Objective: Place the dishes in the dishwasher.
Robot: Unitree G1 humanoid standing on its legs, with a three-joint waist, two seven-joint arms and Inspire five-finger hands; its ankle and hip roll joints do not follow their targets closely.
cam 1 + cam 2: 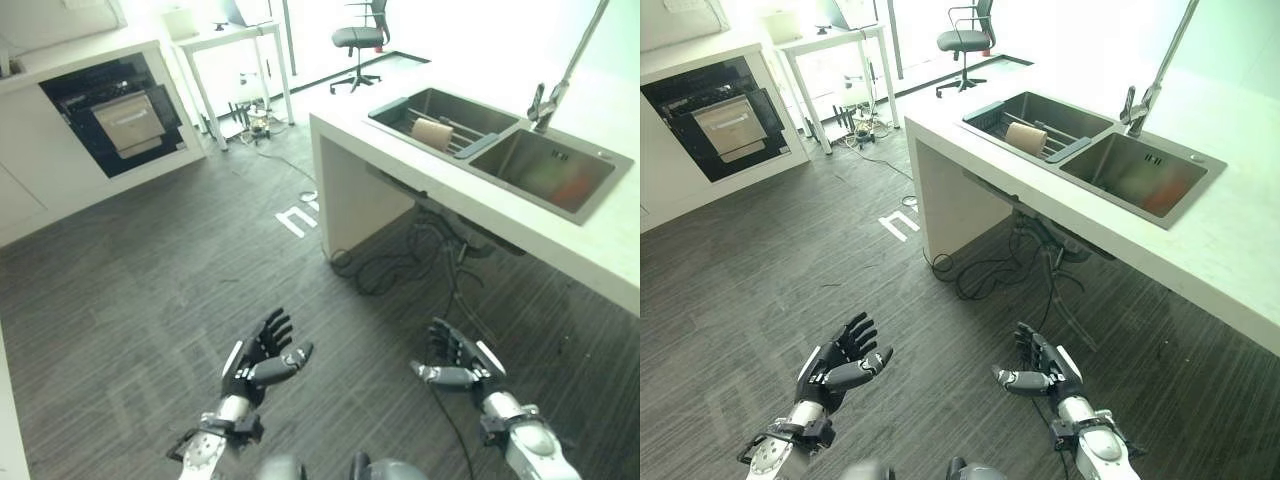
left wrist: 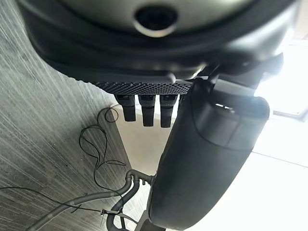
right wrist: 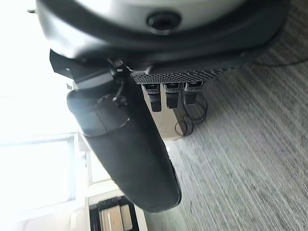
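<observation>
Hands hang low over the dark striped floor (image 1: 150,290), well apart from the counter: the left hand (image 1: 258,365) and the right hand (image 1: 458,362) both have relaxed, spread fingers and hold nothing, thumbs pointing toward each other. In the left wrist view the left hand's fingertips (image 2: 147,111) reach out straight over the floor, and the right wrist view shows the right hand's fingertips (image 3: 171,96) the same way.

Ahead and to the right stands a white counter (image 1: 610,250) with a double sink (image 1: 598,185) and a tall faucet (image 1: 560,85) behind it. In the sink's left basin, on a rack, lies a tan, rounded object (image 1: 432,133), possibly a dish on its side; the view is too distant to be sure. Across the room to the left, a dark built-in appliance (image 1: 115,115) sits in the white cabinetry, its front panel tilted open. A white table (image 1: 225,40) and an office chair (image 1: 360,40) stand at the far end.
</observation>
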